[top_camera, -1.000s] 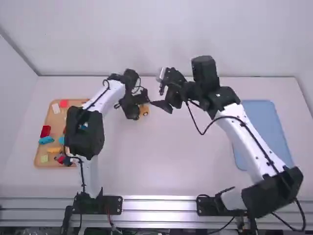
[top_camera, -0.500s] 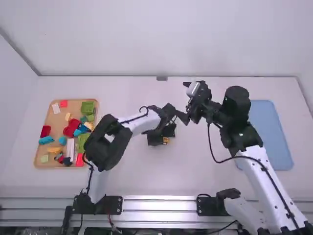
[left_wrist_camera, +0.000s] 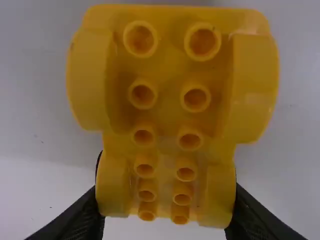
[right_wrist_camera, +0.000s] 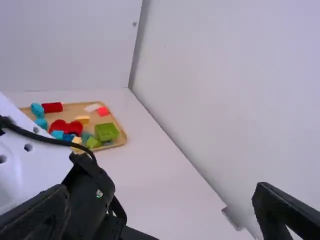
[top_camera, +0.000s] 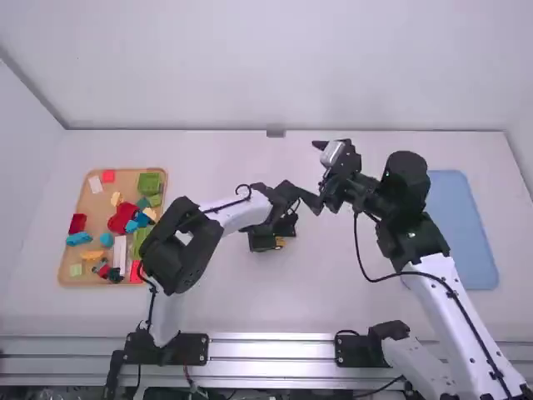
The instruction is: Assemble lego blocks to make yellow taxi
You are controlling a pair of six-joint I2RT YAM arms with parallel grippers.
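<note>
Near the middle of the table in the high view, my left gripper [top_camera: 279, 233] is around a small yellow piece [top_camera: 280, 243], mostly covered by the gripper. Seen in the left wrist view, that piece is a yellow wheeled car base [left_wrist_camera: 167, 110] with two rows of studs facing the camera. My left gripper [left_wrist_camera: 167, 200] is shut on its narrower wheel end. Farther back and to the right, my right gripper [top_camera: 315, 173] stands open with nothing in it. In the right wrist view my right gripper [right_wrist_camera: 162, 205] has its fingers wide apart.
A tan tray [top_camera: 73, 273] of loose coloured blocks lies at the left, also showing in the right wrist view as a tray [right_wrist_camera: 121, 137]. A blue tray [top_camera: 462, 225] lies at the right, partly behind the right arm. The left arm's black wrist [right_wrist_camera: 90, 200] is close to the right gripper.
The left arm has swung right from beside the tan tray to mid-table with the yellow piece, uncovering the tray's blocks. My right gripper has moved right. Both barely moved in the last half second.
</note>
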